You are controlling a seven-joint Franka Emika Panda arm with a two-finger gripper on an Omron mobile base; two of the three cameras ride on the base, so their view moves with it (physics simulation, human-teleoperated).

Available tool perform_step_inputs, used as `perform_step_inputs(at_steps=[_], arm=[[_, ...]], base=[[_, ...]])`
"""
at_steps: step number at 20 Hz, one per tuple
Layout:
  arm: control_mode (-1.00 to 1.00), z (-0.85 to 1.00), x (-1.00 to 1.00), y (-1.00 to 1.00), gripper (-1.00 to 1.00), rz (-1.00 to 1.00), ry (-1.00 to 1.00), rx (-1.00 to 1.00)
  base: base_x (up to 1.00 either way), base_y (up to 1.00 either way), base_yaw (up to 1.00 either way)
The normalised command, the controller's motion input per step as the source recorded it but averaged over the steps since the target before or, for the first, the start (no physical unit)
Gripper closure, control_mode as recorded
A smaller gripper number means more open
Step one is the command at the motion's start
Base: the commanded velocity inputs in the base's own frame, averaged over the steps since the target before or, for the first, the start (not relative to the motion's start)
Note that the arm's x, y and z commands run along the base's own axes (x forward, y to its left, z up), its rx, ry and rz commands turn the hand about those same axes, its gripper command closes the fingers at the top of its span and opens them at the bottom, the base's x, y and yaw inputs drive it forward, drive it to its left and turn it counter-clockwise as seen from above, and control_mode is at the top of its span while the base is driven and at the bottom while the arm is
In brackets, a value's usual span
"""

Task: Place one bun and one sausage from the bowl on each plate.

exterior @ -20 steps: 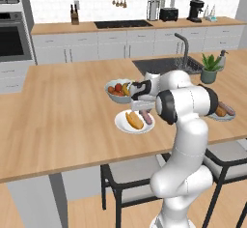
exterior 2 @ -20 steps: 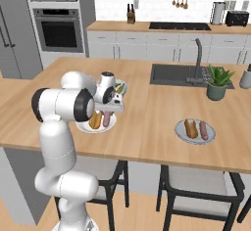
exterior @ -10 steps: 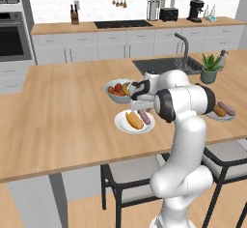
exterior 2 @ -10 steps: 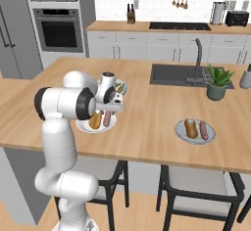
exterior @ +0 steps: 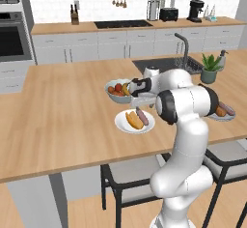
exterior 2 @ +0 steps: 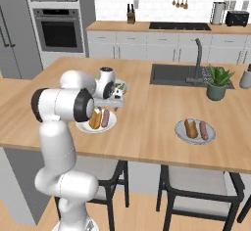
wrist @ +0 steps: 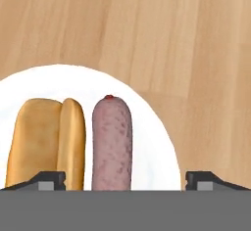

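My gripper [wrist: 125, 178] wide open, holding nothing — fingertips [wrist: 49, 180] straddle near plate [wrist: 157, 142]. Sausage [wrist: 112, 142] lies between jaws, untouched, bun [wrist: 49, 142] just beside it. Other plate [exterior 2: 195, 132] well apart — carries bun and sausage too.

The counter [wrist: 196, 39] was pale wood with a fine straight grain and a soft matt finish. The near plate [wrist: 157, 151] looked like smooth white ceramic (barely any sheen). On it, the sausage [wrist: 112, 142] had a pinkish, faintly pebbled skin, while the bun [wrist: 46, 142] was smooth and evenly tan. The robot arm [exterior: 185, 106] was glossy white plastic with dark joints.
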Motion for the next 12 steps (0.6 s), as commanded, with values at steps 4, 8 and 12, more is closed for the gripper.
perform_step_inputs(at_steps=[4, 8, 12], arm=[[-1.0, 0.61, -0.8, 0.13, -1.0, 0.0, -0.21, -0.06], [-1.0, 0.61, -1.0, 0.05, -1.0, 0.0, -0.41, 0.0], [-1.0, 0.66, -1.0, 0.24, -1.0, 0.0, -0.49, -0.04]], base=[[0.0, 0.0, 0.0], [0.0, 0.0, 0.0], [0.0, 0.0, 0.0]])
